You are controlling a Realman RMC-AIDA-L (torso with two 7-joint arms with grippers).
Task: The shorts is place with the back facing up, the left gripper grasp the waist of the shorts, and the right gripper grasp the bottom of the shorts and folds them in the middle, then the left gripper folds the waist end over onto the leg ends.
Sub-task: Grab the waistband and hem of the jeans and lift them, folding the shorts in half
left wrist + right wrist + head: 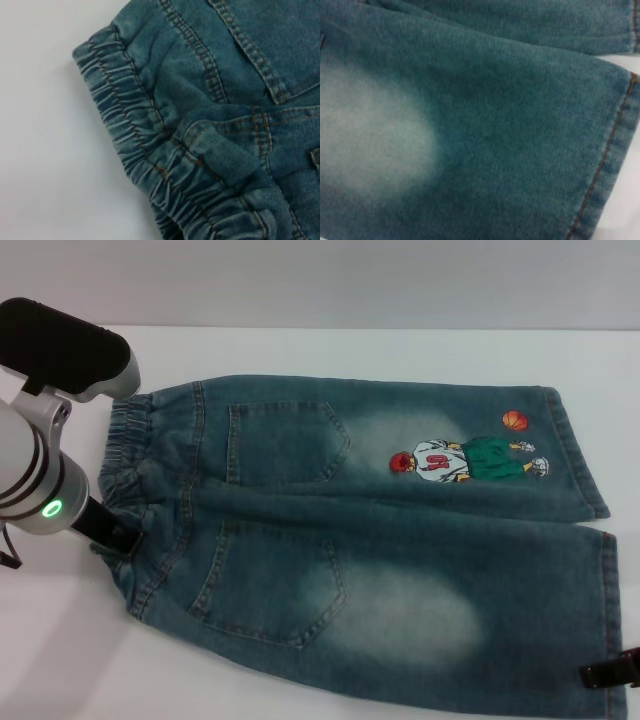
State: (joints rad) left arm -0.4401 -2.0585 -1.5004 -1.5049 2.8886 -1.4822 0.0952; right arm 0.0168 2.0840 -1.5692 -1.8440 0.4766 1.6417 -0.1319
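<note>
The white surface carries the shorts, spread flat with the back pockets up, waist toward the robot's left and leg ends toward its right. Bare room lies beyond the far edge and beside the waist; the near leg runs out of view at the bottom. The two legs lie side by side, touching along the middle. The far leg bears the cartoon print. The left hand sits at the puckered waistband, touching the cloth; its grip cannot be told. The right hand shows only as a black tip at the near hem, its state unclear.
</note>
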